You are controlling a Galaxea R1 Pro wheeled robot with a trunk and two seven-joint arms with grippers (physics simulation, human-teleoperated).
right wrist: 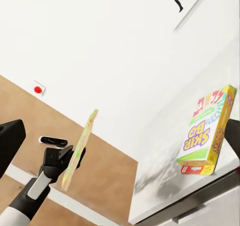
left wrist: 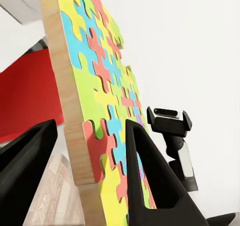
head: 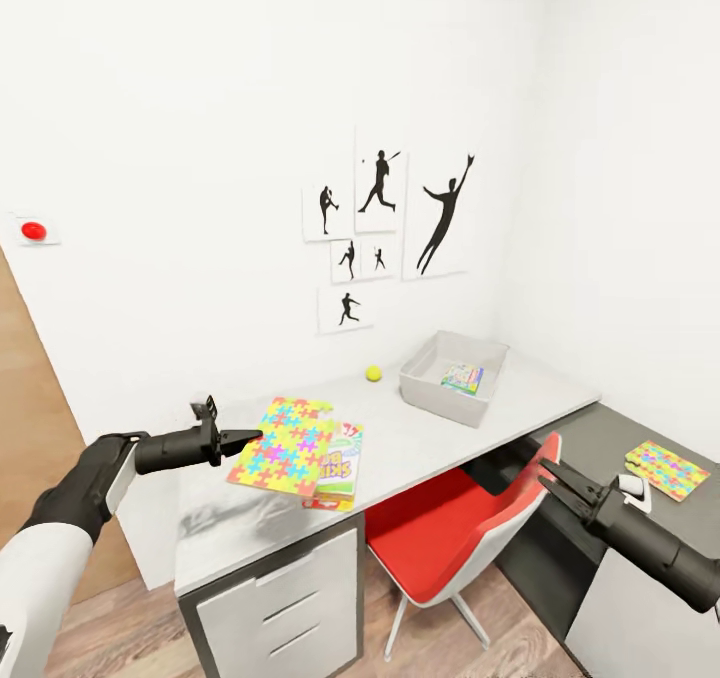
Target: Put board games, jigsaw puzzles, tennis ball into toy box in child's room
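Nearest, the right gripper (head: pixel 548 476) sits at four o'clock in the head view, jaws spread and empty, to the right of the red chair (head: pixel 455 528). At nine o'clock the left gripper (head: pixel 248 438) is clamped on the edge of a jigsaw puzzle (head: pixel 283 444), lifted clear of the table (head: pixel 420 438); the left wrist view shows its wooden backing pinched between the fingers (left wrist: pixel 150 176). Just beside it, a Skip-Bo board game (head: pixel 338 466) lies flat on the table. Further right, a second jigsaw puzzle (head: pixel 667 469) rests on the lower dark cabinet top (head: pixel 600 438). Toward twelve o'clock, the tennis ball (head: pixel 373 372) sits near the wall, apart from the toy box (head: pixel 415 383), which holds one small printed game box (head: pixel 463 377).
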